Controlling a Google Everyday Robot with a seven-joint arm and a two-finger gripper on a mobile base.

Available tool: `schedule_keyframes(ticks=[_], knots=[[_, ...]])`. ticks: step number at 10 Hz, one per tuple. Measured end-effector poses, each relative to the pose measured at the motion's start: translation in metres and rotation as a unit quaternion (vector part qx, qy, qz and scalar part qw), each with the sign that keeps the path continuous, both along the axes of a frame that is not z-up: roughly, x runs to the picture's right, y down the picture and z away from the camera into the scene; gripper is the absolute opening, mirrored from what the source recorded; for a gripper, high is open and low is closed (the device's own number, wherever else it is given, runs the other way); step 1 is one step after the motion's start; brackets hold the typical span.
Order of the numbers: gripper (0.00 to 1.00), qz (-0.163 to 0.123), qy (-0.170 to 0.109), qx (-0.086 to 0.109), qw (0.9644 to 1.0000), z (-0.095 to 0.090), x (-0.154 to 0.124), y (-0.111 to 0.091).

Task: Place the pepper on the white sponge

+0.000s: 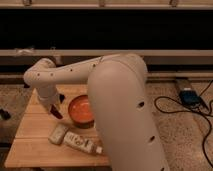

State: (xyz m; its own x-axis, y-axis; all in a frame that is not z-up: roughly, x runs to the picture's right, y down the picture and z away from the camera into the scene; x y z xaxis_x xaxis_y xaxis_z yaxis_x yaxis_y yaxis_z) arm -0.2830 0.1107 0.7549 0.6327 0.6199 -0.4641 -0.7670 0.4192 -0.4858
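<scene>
My gripper (55, 111) hangs over the left part of the wooden table (30, 125), just left of the orange bowl (81, 110). It is shut on the pepper (58, 114), a small dark red piece that sticks out below the fingertips, above the tabletop. The white sponge (58, 133) lies flat on the table a short way below the gripper in the camera view, apart from the pepper.
A white tube-shaped bottle (83, 143) lies next to the sponge, to its right. My large white arm link (125, 115) covers the table's right side. A dark box with cables (190, 96) lies on the floor at right. A dark wall stands behind.
</scene>
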Motion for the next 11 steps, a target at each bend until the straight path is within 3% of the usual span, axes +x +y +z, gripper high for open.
schedule_keyframes(ticks=[5, 11], knots=[[0.00, -0.039, -0.011, -0.010, 0.9991, 0.000, -0.008, 0.017], [0.00, -0.070, -0.016, -0.026, 0.9971, -0.012, 0.017, 0.061]])
